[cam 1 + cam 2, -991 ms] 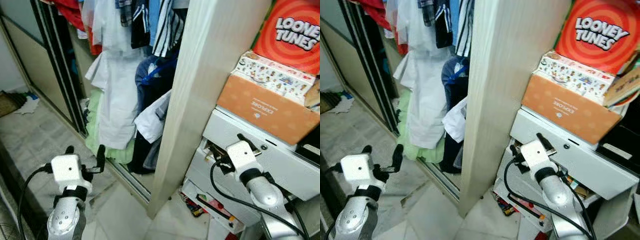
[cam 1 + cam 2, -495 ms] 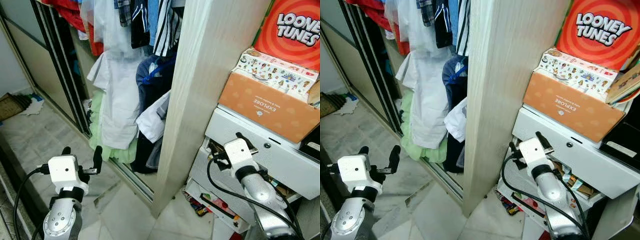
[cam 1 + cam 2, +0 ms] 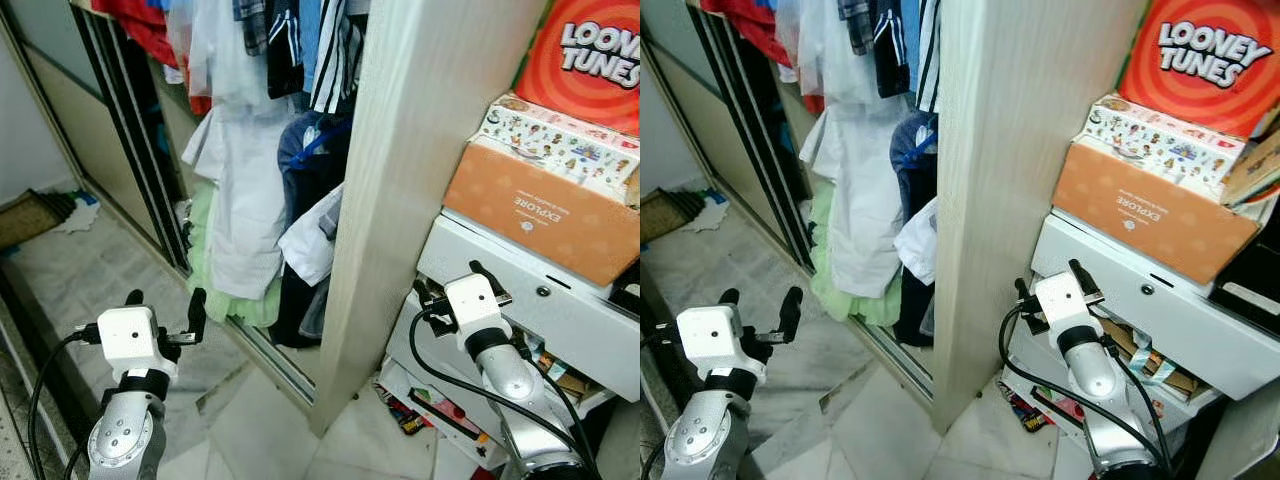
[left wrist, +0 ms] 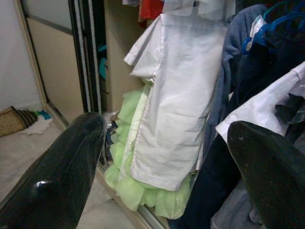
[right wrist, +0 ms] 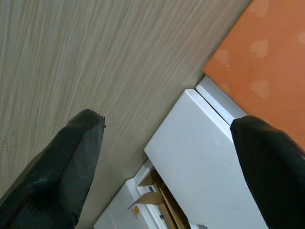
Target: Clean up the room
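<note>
left eye view: white shirt (image 3: 243, 200) hangs at twelve o'clock of the wide-open left gripper (image 3: 163, 312); soft, light, best pinched at its hem. right gripper (image 3: 447, 279) wide, empty.

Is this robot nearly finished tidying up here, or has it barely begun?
It looks barely begun. Nothing visibly tidied: the wardrobe clothes hang crowded and spill low, and clutter on the floor lies under the white drawer unit. In hand: nothing; the left gripper and right gripper are both open and empty. Left: the clutter and the scraps by the mat.
</note>
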